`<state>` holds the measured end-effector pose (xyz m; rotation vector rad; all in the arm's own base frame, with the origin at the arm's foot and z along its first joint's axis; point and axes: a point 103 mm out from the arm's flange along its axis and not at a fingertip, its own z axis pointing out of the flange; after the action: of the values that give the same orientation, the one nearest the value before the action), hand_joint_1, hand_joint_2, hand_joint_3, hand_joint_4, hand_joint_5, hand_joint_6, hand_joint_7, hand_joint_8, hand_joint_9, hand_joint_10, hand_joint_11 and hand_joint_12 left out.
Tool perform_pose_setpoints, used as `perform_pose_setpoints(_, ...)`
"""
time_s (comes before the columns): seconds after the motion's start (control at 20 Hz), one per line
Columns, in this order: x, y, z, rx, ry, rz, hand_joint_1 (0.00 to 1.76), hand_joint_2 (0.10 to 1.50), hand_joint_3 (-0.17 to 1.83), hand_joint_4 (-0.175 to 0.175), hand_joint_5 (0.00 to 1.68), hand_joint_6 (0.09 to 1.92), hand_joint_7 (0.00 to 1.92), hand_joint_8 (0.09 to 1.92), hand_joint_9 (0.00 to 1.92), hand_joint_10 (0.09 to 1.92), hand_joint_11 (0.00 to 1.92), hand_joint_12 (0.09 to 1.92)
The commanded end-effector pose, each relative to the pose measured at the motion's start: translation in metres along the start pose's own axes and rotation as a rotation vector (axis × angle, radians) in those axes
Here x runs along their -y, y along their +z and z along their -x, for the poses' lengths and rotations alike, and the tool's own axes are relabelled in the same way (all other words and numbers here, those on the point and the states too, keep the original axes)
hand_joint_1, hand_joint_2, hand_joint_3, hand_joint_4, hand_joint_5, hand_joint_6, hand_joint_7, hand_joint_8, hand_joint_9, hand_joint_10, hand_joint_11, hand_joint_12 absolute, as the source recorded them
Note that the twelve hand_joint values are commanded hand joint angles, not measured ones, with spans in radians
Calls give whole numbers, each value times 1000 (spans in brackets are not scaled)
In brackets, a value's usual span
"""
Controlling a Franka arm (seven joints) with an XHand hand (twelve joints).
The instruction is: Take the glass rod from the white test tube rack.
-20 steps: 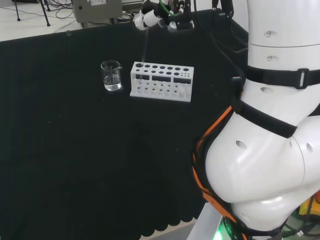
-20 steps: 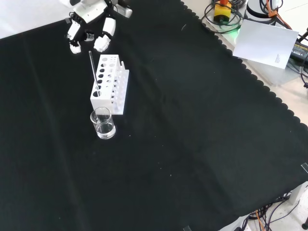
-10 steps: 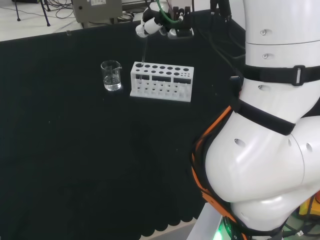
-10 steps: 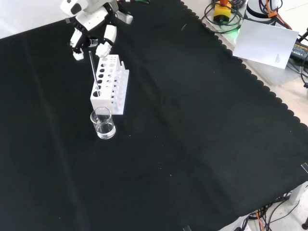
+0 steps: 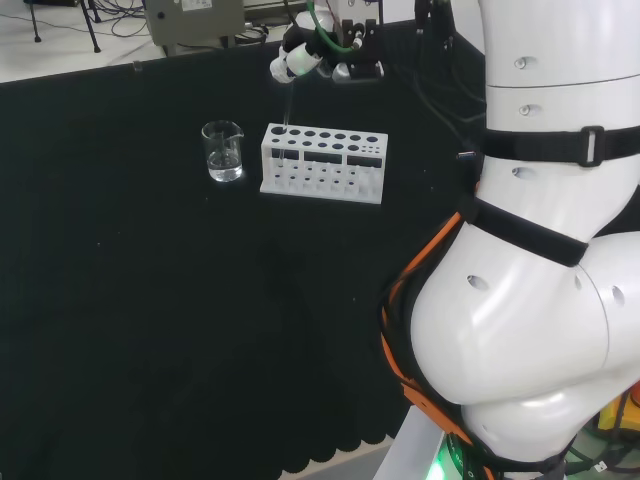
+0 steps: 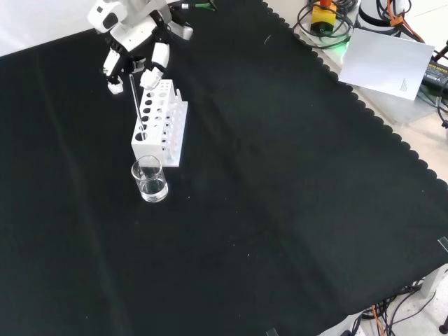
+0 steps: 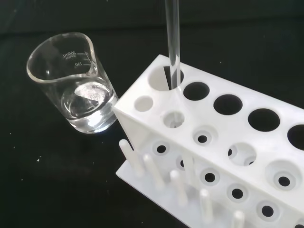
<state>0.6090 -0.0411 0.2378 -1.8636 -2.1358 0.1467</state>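
Bench (image 6: 294, 210): black cloth with a scalloped edge, cables and white paper (image 6: 388, 61) beyond it.
White test tube rack (image 6: 159, 126): landmark, upright on the cloth.
Glass rod (image 6: 136, 101): upright in the rack's end hole nearest the beaker.
Beaker (image 6: 149, 179): clear, just beside the rack.
Hand (image 6: 133, 49): above the rack's beaker end, fingers (image 6: 155, 61) apart either side of the rod's top.
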Motion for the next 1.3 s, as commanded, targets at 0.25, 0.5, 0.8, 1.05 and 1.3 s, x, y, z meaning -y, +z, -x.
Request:
perform_pose_setpoints(0.25,-2,2,0,3,5,-8,594,987,425,-175,316,707,735,1233,1356,1367,1583,1319)
perform_pose_setpoints(0.5,-1,2,1,2,2,-2,625,985,425,-175,337,715,738,1240,1412,1378,1662,1357)
perform_pose_setpoints(0.8,4,2,5,-7,4,29,703,978,423,-175,378,742,743,1248,1464,1386,1727,1372)
perform_pose_setpoints(1.05,6,0,2,-12,5,60,902,951,449,-175,492,817,810,1252,1540,1323,1815,1287)
perform_pose_setpoints(1.3,-2,-4,4,-37,-1,60,1019,912,528,-175,555,849,873,1276,1588,1252,1871,1196)
